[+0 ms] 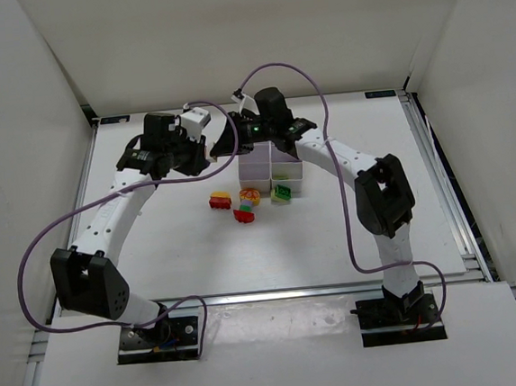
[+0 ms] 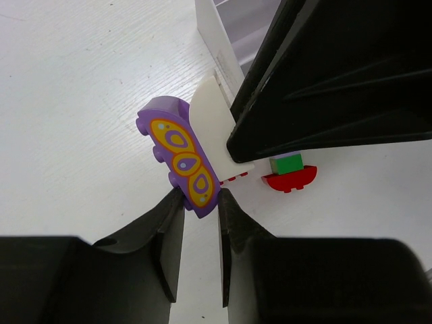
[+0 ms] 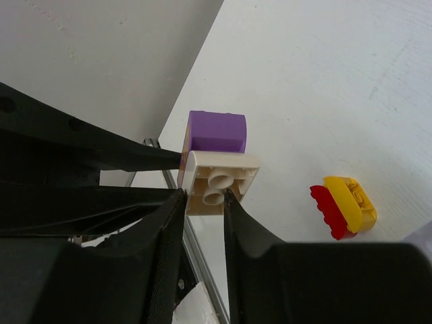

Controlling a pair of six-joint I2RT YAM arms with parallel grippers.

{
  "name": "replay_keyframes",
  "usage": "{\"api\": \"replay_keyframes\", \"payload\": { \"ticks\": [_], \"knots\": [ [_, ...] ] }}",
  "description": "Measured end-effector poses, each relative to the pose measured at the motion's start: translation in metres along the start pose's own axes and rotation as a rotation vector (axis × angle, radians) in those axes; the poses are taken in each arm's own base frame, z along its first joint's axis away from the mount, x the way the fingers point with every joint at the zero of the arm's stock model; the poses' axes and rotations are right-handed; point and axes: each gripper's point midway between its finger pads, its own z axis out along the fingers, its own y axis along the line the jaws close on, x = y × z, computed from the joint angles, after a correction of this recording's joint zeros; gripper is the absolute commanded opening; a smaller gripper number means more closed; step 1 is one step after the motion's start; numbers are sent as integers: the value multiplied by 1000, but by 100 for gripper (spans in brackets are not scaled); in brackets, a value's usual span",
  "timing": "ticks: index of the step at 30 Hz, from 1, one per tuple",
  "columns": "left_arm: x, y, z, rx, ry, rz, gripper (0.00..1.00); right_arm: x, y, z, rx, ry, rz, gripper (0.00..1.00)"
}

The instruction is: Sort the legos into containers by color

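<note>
From above, the white desk [image 1: 182,254] carries the cluster of small white open-top plastic boxes [image 1: 272,166] near its far middle. Just in front of the boxes lie loose studded plastic bricks: a red-and-yellow brick [image 1: 220,200], an orange-and-yellow round piece [image 1: 250,195], a green brick [image 1: 282,192] and a red piece topped with green [image 1: 244,215]. The left claw [image 1: 208,159] and the right claw [image 1: 227,144] meet tip to tip just left of the boxes; what they pinch is too small to tell here. The left wrist view shows the left claw narrow, its black fingers [image 2: 169,243] clamped on the lower end of a curved purple brick [image 2: 177,152] of plastic, printed with a yellow-and-orange wing pattern and tilted above the desk. A plain cream brick [image 2: 209,128] sits flush against its side, partly hidden behind the right claw's black finger. The right wrist view shows the right claw narrow too, its fingers [image 3: 158,236] shut on the cream brick, whose hollow underside with two round tubes faces the camera. The purple brick is joined to its far face, and the red-and-yellow brick lies on the desk off to the right.
</note>
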Motion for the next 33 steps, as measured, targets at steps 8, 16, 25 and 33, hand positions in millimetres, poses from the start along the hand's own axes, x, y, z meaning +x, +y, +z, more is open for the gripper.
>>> {"api": "replay_keyframes", "payload": {
  "ticks": [8,16,25,33],
  "knots": [
    [1,0,1,0,4,-1,10,0,0,0,0,-1,-1,0],
    [0,3,1,-16,3,-3,10,-2,0,1,-9,-10,-24,0],
    [4,-5,3,-7,-2,-12,10,3,-6,-13,-5,-25,-24,0],
    [7,25,-2,-93,-12,-67,10,-5,-11,-38,3,-47,-20,0]
  ]
}}
